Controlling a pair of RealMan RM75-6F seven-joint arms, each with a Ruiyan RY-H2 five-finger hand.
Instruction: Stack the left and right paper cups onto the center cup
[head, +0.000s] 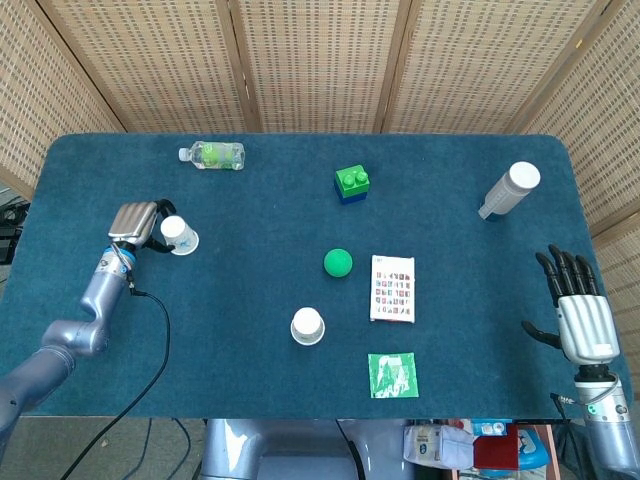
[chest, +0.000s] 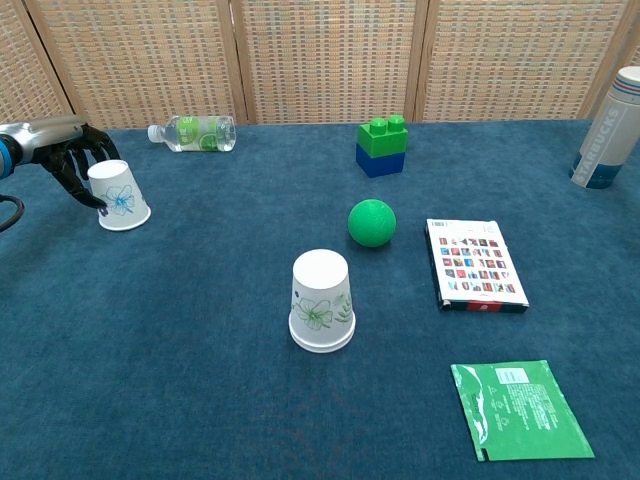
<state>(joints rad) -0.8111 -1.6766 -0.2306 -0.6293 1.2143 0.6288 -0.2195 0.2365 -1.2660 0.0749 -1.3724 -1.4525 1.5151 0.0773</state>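
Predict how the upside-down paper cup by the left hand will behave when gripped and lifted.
The paper cup is probably very light and thin-walled, so a hard squeeze from the left hand could crumple it. Its tapered sides may let it slip downward. It stands upright on its wide rim, so a nudge would more likely slide it.

White paper cups (chest: 321, 300) with floral prints on a blue table (chest: 180, 380); green ball (chest: 372, 221); green-and-blue block (chest: 381, 146).

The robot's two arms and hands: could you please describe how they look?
Both hands, left hand and right hand, have ribbed silver metal backs and black fingers. The arms are silver-grey with a blue ring at each wrist; a black cable trails from the left wrist.
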